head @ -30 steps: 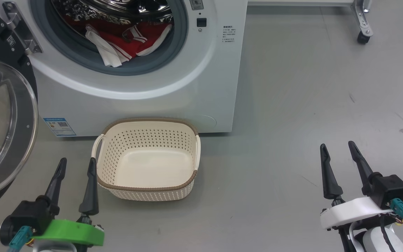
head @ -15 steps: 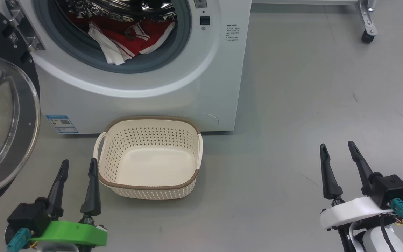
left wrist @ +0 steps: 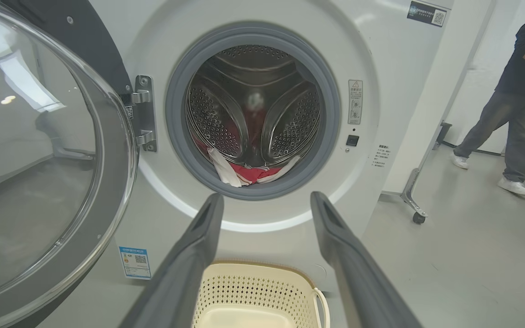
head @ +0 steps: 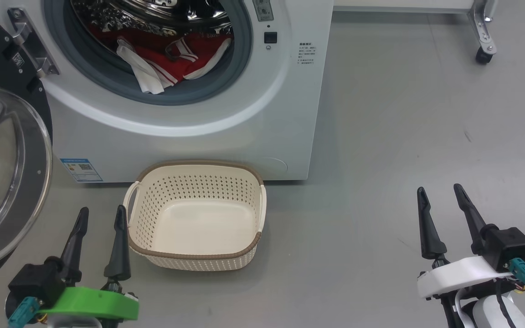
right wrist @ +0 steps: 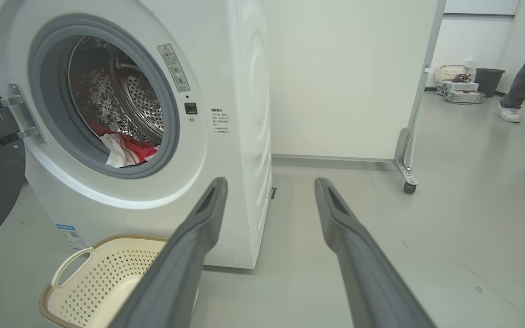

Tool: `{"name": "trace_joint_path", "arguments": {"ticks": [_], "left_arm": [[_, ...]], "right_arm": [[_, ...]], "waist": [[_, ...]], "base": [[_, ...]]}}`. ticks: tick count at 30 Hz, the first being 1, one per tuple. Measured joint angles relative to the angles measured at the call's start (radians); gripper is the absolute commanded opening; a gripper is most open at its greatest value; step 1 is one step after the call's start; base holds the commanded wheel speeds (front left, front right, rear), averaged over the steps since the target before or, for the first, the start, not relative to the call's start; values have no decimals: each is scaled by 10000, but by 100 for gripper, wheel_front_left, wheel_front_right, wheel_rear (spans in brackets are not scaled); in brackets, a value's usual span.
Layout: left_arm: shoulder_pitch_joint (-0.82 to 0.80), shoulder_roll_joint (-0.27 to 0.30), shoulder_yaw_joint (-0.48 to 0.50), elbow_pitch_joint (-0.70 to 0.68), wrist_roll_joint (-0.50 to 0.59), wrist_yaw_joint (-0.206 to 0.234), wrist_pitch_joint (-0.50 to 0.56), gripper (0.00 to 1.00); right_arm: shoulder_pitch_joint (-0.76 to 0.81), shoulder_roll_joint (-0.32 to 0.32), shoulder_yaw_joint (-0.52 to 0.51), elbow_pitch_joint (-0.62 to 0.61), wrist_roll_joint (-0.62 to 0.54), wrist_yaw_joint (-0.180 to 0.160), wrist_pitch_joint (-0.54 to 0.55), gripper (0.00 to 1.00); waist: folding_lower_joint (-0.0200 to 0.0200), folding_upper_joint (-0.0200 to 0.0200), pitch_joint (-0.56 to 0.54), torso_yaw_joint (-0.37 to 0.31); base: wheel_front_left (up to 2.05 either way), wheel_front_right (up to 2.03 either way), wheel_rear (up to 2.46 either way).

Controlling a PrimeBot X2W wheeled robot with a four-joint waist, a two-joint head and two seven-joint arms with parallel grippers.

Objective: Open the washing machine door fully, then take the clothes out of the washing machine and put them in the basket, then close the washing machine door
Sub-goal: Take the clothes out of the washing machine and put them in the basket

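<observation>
Looking down from the head camera, I have the left gripper (head: 101, 210) and right gripper (head: 439, 189) parked low, fingers spread, holding nothing. The washing machine door (head: 39, 182) hangs wide open on my left, leaving the drum (head: 167, 9) clear. The basket (head: 198, 163) sits empty just before the washing machine (head: 189, 136), below the drum mouth, a short drop for the clothes (head: 171, 64). Left wrist: the clothes lie at the drum's front lip, lined up between my fingers. Right wrist sees them obliquely, so I'd reach with the left.
</observation>
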Motion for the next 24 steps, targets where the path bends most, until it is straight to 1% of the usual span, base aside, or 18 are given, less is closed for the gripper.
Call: {"name": "trace_joint_path", "arguments": {"ticks": [14,24], "left_arm": [[0,127,13,-142,-6,0,0,100],[0,153,4,-167,4,0,0,100]], "right_arm": [[1,2,4,-6,19,0,0,100],[0,4,27,-12,19,0,2,100]], "waist": [[0,0,67,84],[0,0,143,93]], "base": [[117,-117,0],[85,-85,0]]}}
